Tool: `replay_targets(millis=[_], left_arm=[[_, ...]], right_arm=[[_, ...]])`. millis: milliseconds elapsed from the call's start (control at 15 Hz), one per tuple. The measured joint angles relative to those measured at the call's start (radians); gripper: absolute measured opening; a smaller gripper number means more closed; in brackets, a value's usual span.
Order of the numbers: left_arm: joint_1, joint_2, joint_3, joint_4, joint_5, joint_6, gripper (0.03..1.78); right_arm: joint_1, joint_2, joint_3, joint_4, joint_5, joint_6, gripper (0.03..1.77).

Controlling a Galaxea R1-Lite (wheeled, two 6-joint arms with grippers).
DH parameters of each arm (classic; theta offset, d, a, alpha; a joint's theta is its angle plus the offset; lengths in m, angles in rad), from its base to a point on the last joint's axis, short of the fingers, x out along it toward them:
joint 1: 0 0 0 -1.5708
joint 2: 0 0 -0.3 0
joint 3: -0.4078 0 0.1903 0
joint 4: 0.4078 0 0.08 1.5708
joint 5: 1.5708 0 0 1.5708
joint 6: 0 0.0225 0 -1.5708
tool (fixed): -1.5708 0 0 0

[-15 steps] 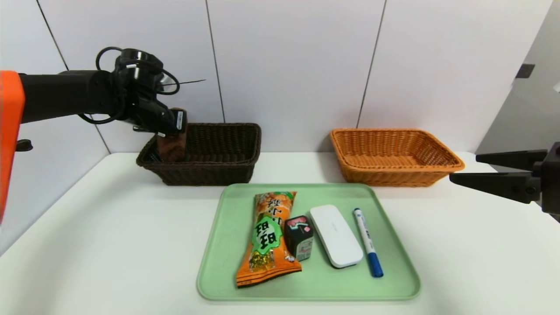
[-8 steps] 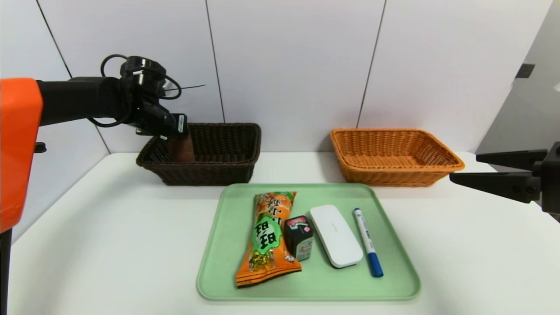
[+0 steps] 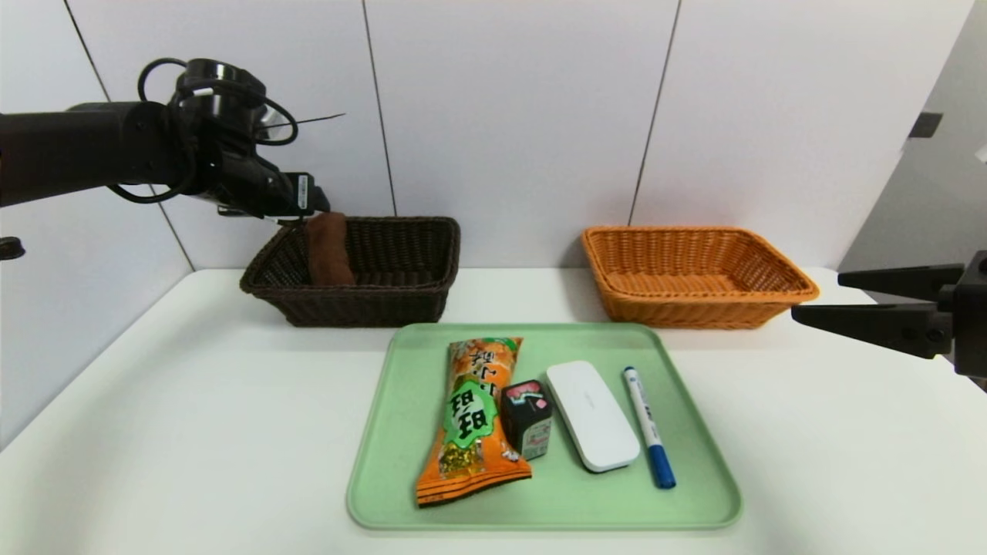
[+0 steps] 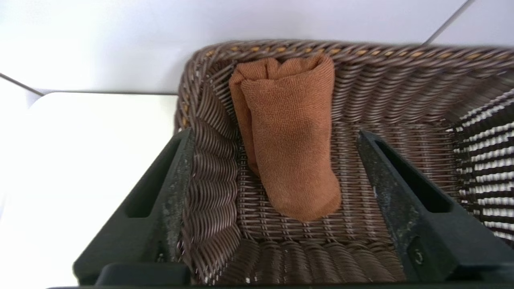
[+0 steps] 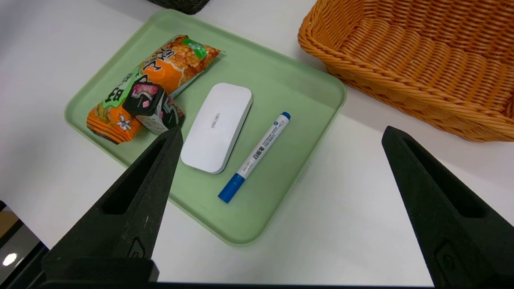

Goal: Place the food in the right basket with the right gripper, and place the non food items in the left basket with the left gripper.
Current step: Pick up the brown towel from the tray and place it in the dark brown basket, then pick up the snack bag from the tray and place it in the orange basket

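white case (image 5: pixel 217 127): "deli" | snack bag (image 3: pixel 470 416): "旺旺"

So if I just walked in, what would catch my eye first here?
Probably the left hand, open above the dark brown basket at the back left, where a rolled rust-brown cloth leans against the wall. Next, the green tray in front, with an orange snack bag, and the empty orange basket at the back right.

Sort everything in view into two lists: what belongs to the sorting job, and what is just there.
Job:
brown towel in dark basket
orange basket
snack bag
small black carton
white case
blue marker
left gripper, open above the towel
right gripper, open, parked

Just there:
green tray
white table
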Motion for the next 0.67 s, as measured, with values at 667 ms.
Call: replay_targets(millis=[667], left_arm=[[-0.027, -0.26, 0.028, 0.122, 0.0, -0.051, 1.63]], right_arm=[[-0.001, -0.014, 0.008, -0.002, 0.0, 0.057, 1.71]])
